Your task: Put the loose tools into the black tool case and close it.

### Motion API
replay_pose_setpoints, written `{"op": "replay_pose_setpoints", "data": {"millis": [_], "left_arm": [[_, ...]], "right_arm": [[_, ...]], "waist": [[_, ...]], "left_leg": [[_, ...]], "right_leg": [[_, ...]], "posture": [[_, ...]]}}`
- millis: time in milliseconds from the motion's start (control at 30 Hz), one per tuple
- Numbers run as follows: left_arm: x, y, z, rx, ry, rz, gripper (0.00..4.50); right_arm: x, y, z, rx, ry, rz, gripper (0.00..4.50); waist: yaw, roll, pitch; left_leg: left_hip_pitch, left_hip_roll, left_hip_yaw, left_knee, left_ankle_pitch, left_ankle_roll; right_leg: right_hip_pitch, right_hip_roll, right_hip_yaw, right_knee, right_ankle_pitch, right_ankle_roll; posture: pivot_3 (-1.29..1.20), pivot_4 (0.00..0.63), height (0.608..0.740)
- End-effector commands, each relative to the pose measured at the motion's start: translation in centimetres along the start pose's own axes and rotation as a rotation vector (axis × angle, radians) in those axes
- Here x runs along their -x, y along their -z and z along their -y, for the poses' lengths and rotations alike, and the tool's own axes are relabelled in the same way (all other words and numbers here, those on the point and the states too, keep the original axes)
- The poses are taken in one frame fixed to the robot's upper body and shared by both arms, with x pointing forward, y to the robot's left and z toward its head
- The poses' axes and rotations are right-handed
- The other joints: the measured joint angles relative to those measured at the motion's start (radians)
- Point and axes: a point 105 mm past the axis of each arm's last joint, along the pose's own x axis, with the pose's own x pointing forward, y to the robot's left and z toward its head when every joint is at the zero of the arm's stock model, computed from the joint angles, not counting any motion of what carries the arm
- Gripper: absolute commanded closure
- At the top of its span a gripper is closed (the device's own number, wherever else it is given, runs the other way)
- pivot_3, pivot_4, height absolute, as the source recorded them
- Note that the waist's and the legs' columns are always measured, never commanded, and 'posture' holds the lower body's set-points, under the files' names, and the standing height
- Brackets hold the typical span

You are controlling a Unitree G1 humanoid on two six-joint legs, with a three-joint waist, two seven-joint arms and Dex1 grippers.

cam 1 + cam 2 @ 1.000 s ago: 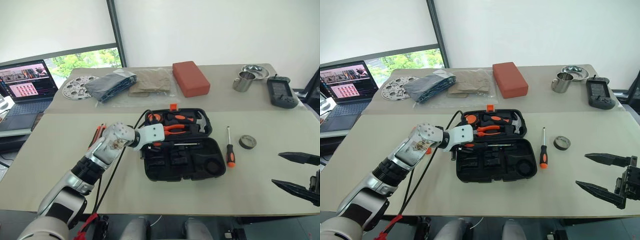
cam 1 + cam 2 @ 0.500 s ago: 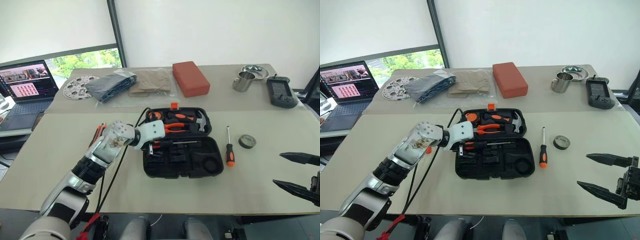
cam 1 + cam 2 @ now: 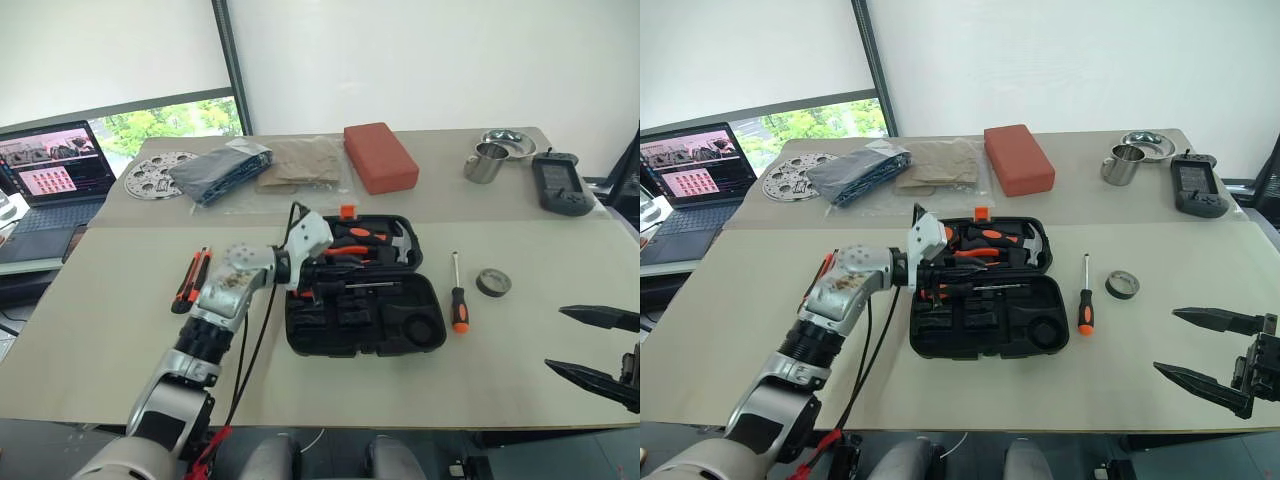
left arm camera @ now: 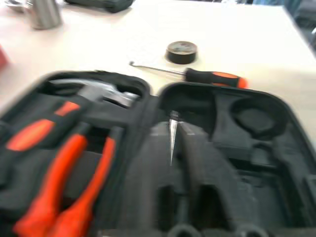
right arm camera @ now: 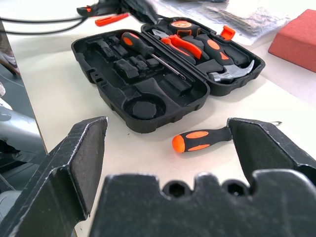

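Lighting: bright, even daylight; soft shadows beside the black tool case (image 3: pixel 360 300). Left wrist view blurred throughout.

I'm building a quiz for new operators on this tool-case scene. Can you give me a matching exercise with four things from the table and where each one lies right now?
Things:
1. screwdriver
2. red block
3. hammer
4. utility knife

Places:
A. in the far half of the open black tool case
B. on the table on the robot's left of the case
C. on the table on the robot's right of the case
D. on the far table, beyond the case

Pairs: 1-C, 2-D, 3-A, 4-B
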Motion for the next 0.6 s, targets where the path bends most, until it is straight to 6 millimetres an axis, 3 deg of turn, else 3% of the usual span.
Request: {"op": "replay_pose_setpoints", "data": {"millis": [33,600], "left_arm": [[-0.2,0.1,-0.3,-0.024,-0.003,0.019,4.46],[-1.4,5.7,-1.3,0.000,-0.004,-0.216,4.46]], "right_arm": [[0.2,-0.9,0.1,0.052,0.018,0.017,0.00],[0.2,-0.7,-0.1,0.038,0.006,0.011,0.00]], "waist": [[0.000,0.000,0.000],[0.009,0.000,0.000]], "left_leg": [[0.000,0.000,0.000,0.000,0.000,0.000],[0.000,-0.001,0.000,0.000,0.000,0.000]], "right_leg": [[0.000,0.000,0.000,0.000,0.000,0.000],[0.003,0.000,0.000,0.000,-0.003,0.006]], "posture": [[0.00,0.150,0.707],[0.00,0.150,0.707]]}}
